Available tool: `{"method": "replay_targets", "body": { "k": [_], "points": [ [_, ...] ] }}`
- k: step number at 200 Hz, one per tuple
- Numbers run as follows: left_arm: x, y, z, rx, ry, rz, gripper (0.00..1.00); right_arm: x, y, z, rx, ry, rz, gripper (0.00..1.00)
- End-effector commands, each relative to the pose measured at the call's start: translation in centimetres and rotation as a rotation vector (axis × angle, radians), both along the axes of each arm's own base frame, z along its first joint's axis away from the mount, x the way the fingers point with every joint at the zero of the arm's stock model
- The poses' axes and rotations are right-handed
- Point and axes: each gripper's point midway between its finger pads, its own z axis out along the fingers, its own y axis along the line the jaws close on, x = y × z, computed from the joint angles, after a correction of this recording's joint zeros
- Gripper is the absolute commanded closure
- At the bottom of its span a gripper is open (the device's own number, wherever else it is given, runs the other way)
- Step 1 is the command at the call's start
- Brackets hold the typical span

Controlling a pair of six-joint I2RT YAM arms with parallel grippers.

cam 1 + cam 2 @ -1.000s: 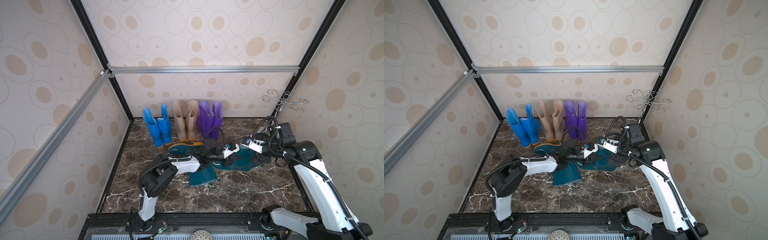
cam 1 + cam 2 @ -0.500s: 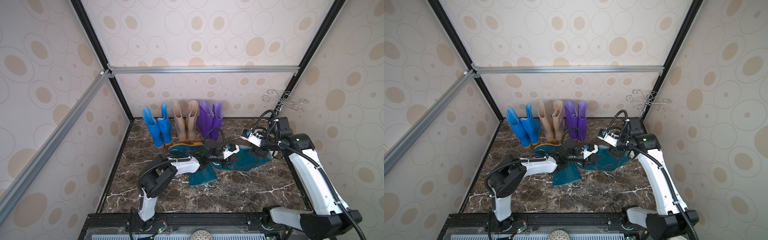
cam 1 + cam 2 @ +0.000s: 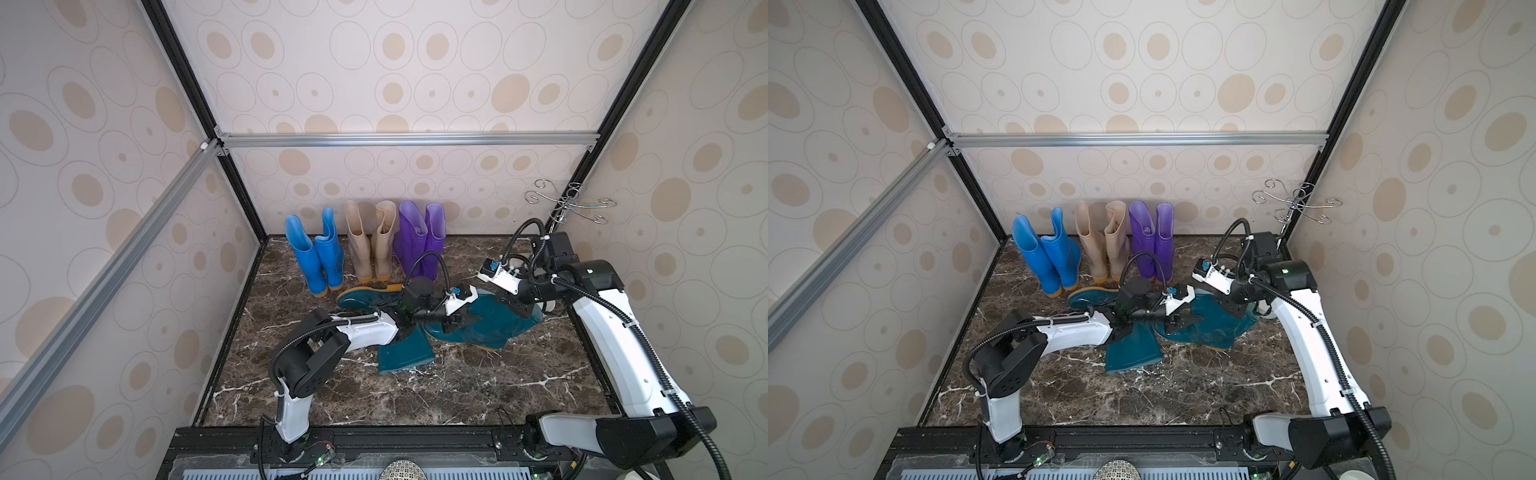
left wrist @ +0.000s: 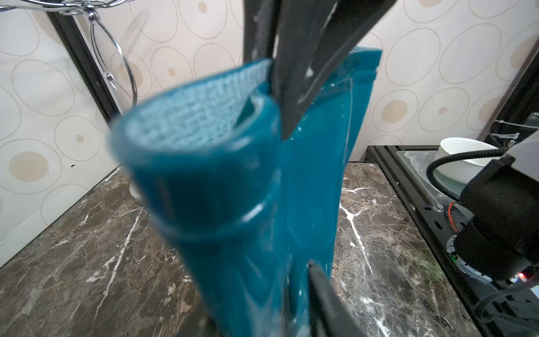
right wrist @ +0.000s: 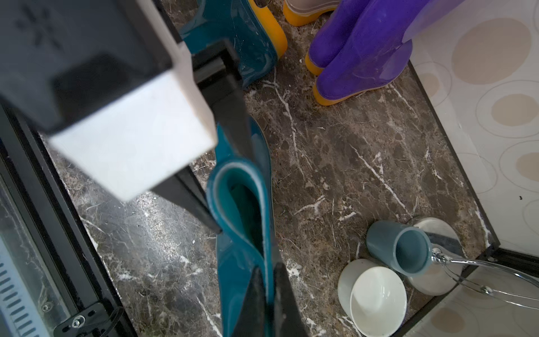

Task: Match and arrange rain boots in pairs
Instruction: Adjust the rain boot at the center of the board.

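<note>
Blue boots (image 3: 318, 257), beige boots (image 3: 370, 245) and purple boots (image 3: 419, 241) stand as pairs along the back wall. One dark teal boot (image 3: 405, 353) lies flat mid-floor, its sole toward the back. The other teal boot (image 3: 486, 328) is between both arms. My right gripper (image 5: 269, 267) is shut on its rim, both fingers outside, pinching the shaft's two walls together; in a top view this gripper (image 3: 517, 305) is over the boot's right end. My left gripper (image 4: 256, 291) is open, its fingers on either side of the shaft (image 4: 233, 189); in a top view it (image 3: 467, 320) sits at the boot's left.
A grey-blue cup (image 5: 399, 248) and a white bowl (image 5: 376, 297) sit by the chrome wire rack (image 3: 569, 203) in the back right corner. Walls close the left, back and right sides. A black frame rail (image 3: 374, 436) runs along the front edge.
My right gripper stayed at the boot's rim end. My left gripper, which was shut on the shaft, has spread its jaws.
</note>
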Motion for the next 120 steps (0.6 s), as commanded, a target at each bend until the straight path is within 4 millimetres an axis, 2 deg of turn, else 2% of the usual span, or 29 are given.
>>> {"method": "replay_targets", "body": {
  "k": [1, 21, 51, 75, 106, 120],
  "points": [
    [2.2, 0.6, 4.8, -0.037, -0.004, 0.112, 0.39, -0.8, 0.9, 4.3, 0.103, -0.087, -0.019, 1.0],
    [3.3, 1.1, 6.8, -0.016, 0.022, 0.173, 0.31, -0.8, 0.8, 6.2, 0.16, -0.099, -0.099, 1.0],
    [5.1, 3.2, 9.2, -0.007, 0.034, 0.329, 0.28, -0.6, 0.9, 7.7, 0.271, -0.052, -0.257, 1.0],
    [6.1, 5.6, 9.0, 0.06, 0.102, 0.455, 0.27, -0.5, 1.4, 7.9, 0.354, 0.039, -0.352, 1.0],
    [7.3, 9.6, 8.6, 0.105, 0.205, 0.609, 0.26, 0.3, 0.9, 7.4, 0.403, 0.151, -0.54, 1.0],
    [7.5, 11.4, 8.4, 0.11, 0.258, 0.657, 0.26, 0.2, 1.7, 7.7, 0.451, 0.198, -0.555, 1.0]
  ]
}}
